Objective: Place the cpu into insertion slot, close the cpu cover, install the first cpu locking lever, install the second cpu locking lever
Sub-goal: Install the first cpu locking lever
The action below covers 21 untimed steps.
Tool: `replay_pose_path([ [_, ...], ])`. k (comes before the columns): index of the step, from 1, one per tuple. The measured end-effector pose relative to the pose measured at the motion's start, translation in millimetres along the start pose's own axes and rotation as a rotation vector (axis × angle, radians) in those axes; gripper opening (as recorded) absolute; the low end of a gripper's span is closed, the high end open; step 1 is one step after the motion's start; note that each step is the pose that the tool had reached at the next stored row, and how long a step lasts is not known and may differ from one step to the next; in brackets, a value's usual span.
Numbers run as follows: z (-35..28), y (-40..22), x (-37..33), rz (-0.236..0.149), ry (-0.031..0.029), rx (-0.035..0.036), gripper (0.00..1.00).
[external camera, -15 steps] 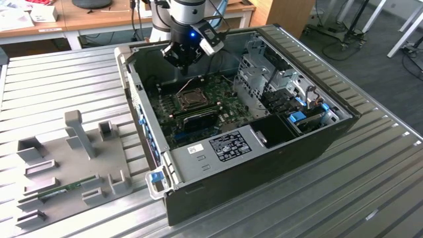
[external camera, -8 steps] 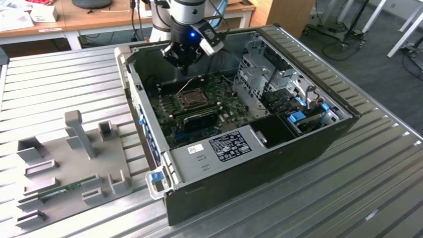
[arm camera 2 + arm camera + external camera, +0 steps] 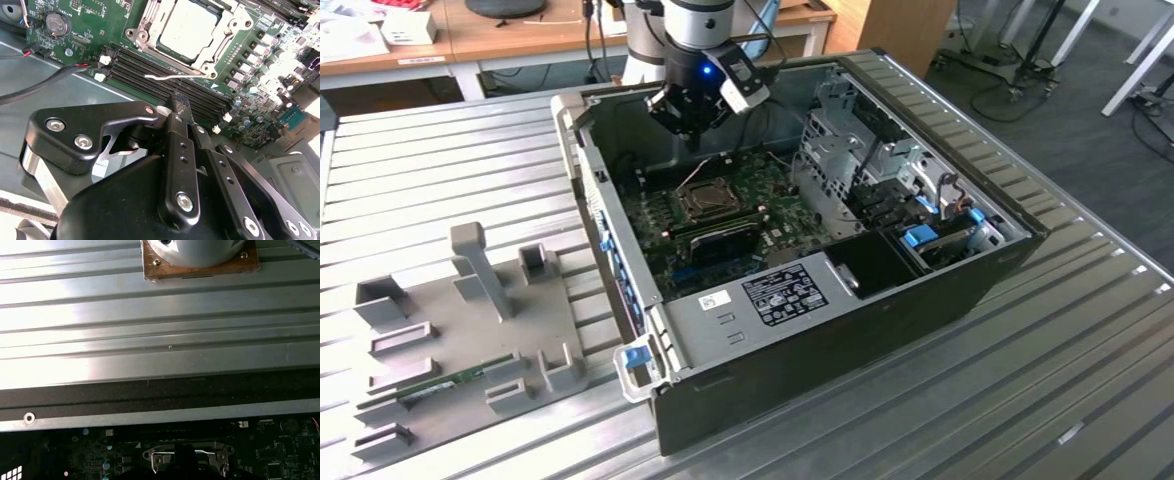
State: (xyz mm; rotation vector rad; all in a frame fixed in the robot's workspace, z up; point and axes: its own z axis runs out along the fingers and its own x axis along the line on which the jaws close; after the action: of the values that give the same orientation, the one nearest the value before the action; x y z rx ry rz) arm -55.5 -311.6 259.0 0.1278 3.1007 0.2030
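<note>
A ribbed metal table (image 3: 440, 160) bears an open computer case (image 3: 854, 330); the gripper (image 3: 177, 101), closed on nothing, hovers near its far wall. The cpu (image 3: 187, 27) sits in the insertion slot (image 3: 707, 195), cpu cover (image 3: 148, 24) seemingly down; the lever step looks in hand, and the thin wire lever (image 3: 167, 76) calls for fine aim

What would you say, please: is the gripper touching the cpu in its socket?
Apart. In the second wrist view the gripper ends short of the cpu, with black memory slots showing between them.

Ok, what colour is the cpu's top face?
The cpu is silvery-tan, clearest in the second wrist view.
</note>
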Motion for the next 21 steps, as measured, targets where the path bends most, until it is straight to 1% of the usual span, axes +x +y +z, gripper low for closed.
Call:
replay_pose_path([
  [3, -0.1, 0.0, 0.0, 0.000, -0.0001, 0.0000, 0.10],
  [6, 0.2, -0.7, 0.2, 0.006, -0.0005, -0.0019, 0.10],
  [10, 1.0, -1.9, 0.3, 0.019, -0.0018, -0.0080, 0.10],
  [11, 1.4, -2.3, 0.4, 0.022, -0.0024, -0.0084, 0.10],
  [17, 2.7, -3.5, 0.7, 0.039, -0.0043, -0.0083, 0.10],
  [21, 2.9, -3.5, 0.7, 0.041, -0.0047, -0.0083, 0.10],
])
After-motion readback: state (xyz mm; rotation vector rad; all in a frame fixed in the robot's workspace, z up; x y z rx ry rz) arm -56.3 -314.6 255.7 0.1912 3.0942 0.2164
